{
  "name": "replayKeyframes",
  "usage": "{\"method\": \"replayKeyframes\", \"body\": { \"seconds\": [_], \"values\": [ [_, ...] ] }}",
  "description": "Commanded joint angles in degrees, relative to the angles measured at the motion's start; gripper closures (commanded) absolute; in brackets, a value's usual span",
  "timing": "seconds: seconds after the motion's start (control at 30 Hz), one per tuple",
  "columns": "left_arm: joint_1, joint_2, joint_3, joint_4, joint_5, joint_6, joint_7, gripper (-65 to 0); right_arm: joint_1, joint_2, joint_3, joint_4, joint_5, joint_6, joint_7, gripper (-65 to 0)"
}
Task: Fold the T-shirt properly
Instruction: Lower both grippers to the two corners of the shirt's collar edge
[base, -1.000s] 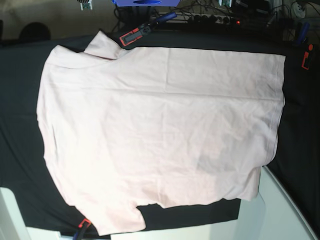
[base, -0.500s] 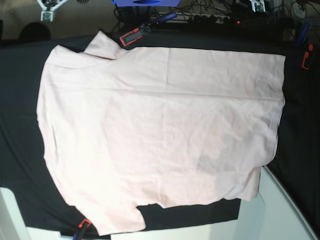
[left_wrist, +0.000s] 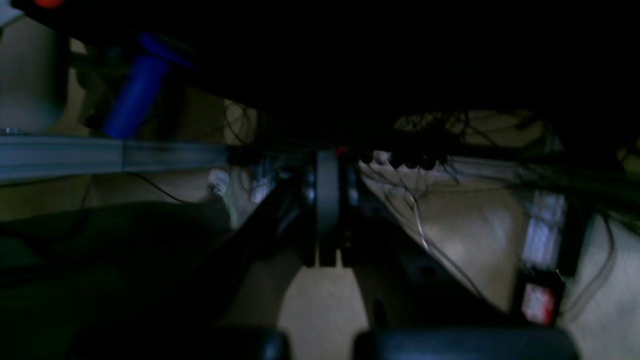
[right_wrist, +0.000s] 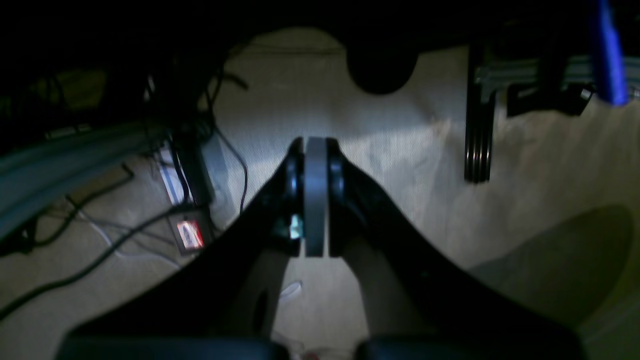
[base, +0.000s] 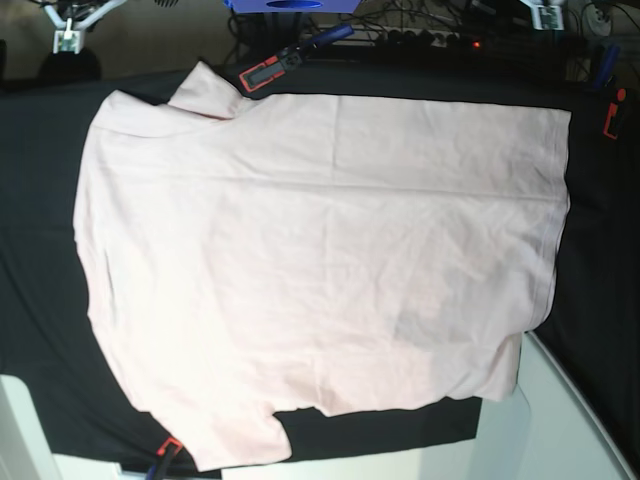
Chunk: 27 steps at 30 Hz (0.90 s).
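The T-shirt (base: 320, 260) lies spread flat on the black tablecloth (base: 40, 300), pale pink, plain side up. Its sleeves are at the left and its hem at the right. Both grippers hang beyond the table's far edge, away from the shirt. My right gripper (base: 67, 38) shows at the top left of the base view, my left gripper (base: 548, 15) at the top right. In the right wrist view the right gripper (right_wrist: 315, 150) is shut with nothing in it, over the floor. The left gripper (left_wrist: 327, 165) in the left wrist view is also shut and empty.
Red-and-black clamps (base: 262, 72) (base: 612, 115) (base: 165, 450) pin the cloth at its edges. Cables and a power strip (base: 430, 38) lie behind the table. A white surface (base: 560, 430) shows at the bottom right. A blue clamp handle (left_wrist: 132, 95) is near the left gripper.
Both grippers have slid outward along the far edge, the right one toward the left of the base view and the left one toward the right. The shirt has not moved.
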Motion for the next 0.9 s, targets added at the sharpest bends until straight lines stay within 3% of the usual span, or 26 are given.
{"method": "replayKeyframes", "body": {
  "seconds": [0.0,0.1,0.23,0.43,0.53,0.7,0.87],
  "values": [
    [1.4,0.1,-1.9,2.2,-0.1,0.5,-1.0,0.0,-0.8,0.5,1.4,1.9,-0.2,-0.7,0.9,0.0],
    [1.5,0.3,-4.7,5.8,-0.4,0.5,-1.0,0.0,-0.7,0.5,3.6,5.4,-0.2,-0.7,0.9,0.0],
    [0.6,-0.8,-7.6,8.7,-7.5,0.4,-0.8,-2.0,-0.5,0.4,4.3,10.1,-0.1,-0.7,0.9,0.0],
    [-0.2,-4.4,-11.3,9.3,-15.5,0.4,-0.4,-21.0,0.1,-0.3,1.1,14.6,-0.1,-0.6,0.9,0.0],
    [-0.1,-6.9,-11.2,9.3,-15.5,0.1,-0.4,-23.0,0.2,-0.4,-1.5,16.7,-0.1,-0.6,0.9,0.0],
    [-1.0,-9.6,-12.9,6.2,-16.2,-7.0,-0.4,-23.0,0.3,-0.4,-5.1,19.7,-0.1,-0.6,0.9,-1.3],
    [-3.8,-9.4,-16.4,3.8,-16.2,-14.9,-0.4,-23.2,0.9,-0.4,-6.0,19.7,-0.1,-0.6,0.9,-17.4]
  ]
}}
